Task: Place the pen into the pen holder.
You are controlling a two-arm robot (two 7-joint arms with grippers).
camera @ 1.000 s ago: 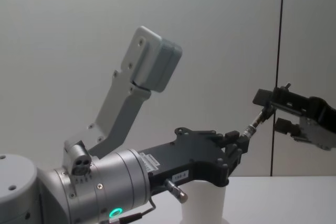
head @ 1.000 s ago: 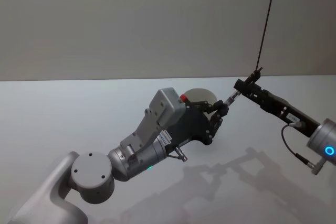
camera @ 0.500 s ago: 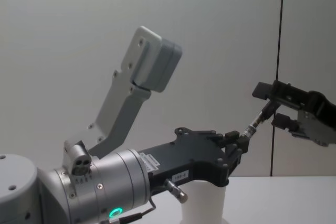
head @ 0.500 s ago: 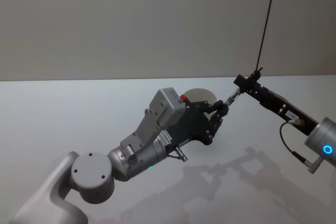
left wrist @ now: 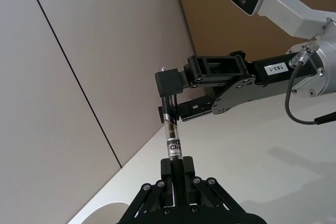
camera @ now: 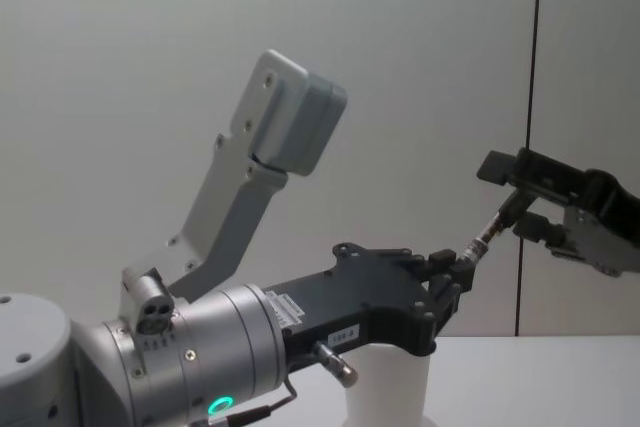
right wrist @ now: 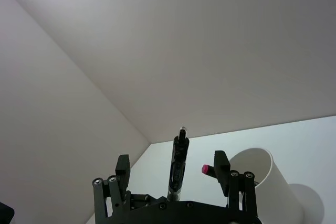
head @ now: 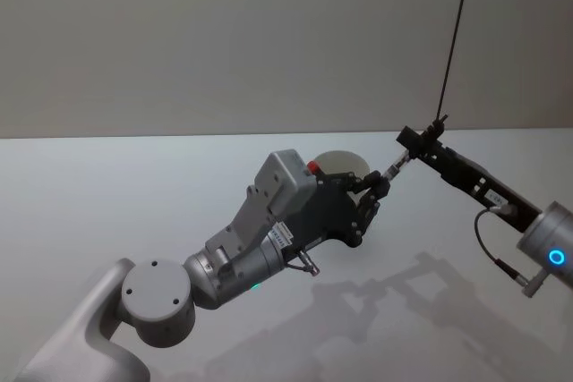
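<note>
The pen [left wrist: 172, 137] is a thin clear stick with a black tip, held slanting up off the table. My left gripper [left wrist: 177, 163] is shut on its lower end [camera: 470, 250]. My right gripper [right wrist: 171, 158] stands open around the pen's upper end [right wrist: 178, 167], its fingers [right wrist: 220, 161] well clear of the barrel on both sides. In the head view the left gripper [head: 375, 188] and the right gripper [head: 414, 144] meet over the table's middle. The pen holder [right wrist: 261, 180], a white paper cup, stands upright under the left gripper [camera: 452, 274], partly hidden by it [head: 341, 161].
The table top [head: 134, 194] is plain white, with a pale wall behind it. A thin dark vertical line [head: 455, 33] runs down that wall above the right gripper. The left arm's bulky wrist and grey camera housing [camera: 295, 122] rise over the cup.
My right gripper has shifted slightly up and towards the left arm along the pen's upper end. The left gripper and the pen have stayed put.
</note>
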